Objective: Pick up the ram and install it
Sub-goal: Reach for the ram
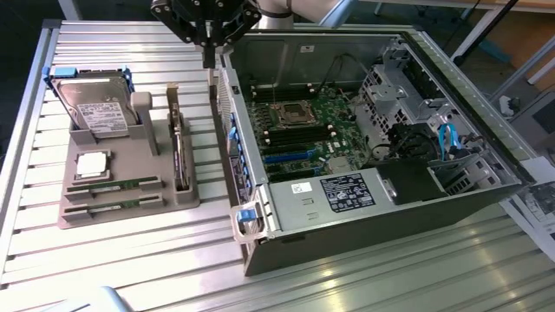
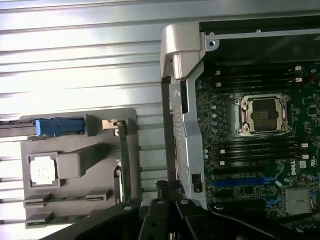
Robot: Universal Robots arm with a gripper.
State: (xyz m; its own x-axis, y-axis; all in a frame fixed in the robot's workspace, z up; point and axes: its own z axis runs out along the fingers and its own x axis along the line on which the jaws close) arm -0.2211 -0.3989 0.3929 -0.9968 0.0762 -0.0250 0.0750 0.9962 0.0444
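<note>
Two green ram sticks lie side by side in the front slots of the grey holder point(image 1: 130, 195): one ram point(image 1: 114, 185) point(image 2: 67, 198) and a second one point(image 1: 113, 207) point(image 2: 75, 218) next to it. My gripper point(image 1: 208, 63) point(image 2: 165, 85) hangs high at the back, its thin dark fingers pressed together and shut on nothing. It is over the gap between the holder and the near wall of the open computer case point(image 1: 251, 214), well away from both sticks. Black memory slots point(image 1: 299, 135) point(image 2: 260, 149) lie beside the processor socket point(image 1: 293, 114) point(image 2: 263, 114) on the motherboard.
The holder also carries a hard drive point(image 1: 95, 107), a square silver processor chip point(image 1: 92, 165) point(image 2: 42, 170) and an upright expansion card point(image 1: 178, 149) point(image 2: 124, 160). Inside the case are cables, a drive cage and a silver power supply point(image 1: 355, 192). All rests on a ribbed metal table point(image 1: 113, 260).
</note>
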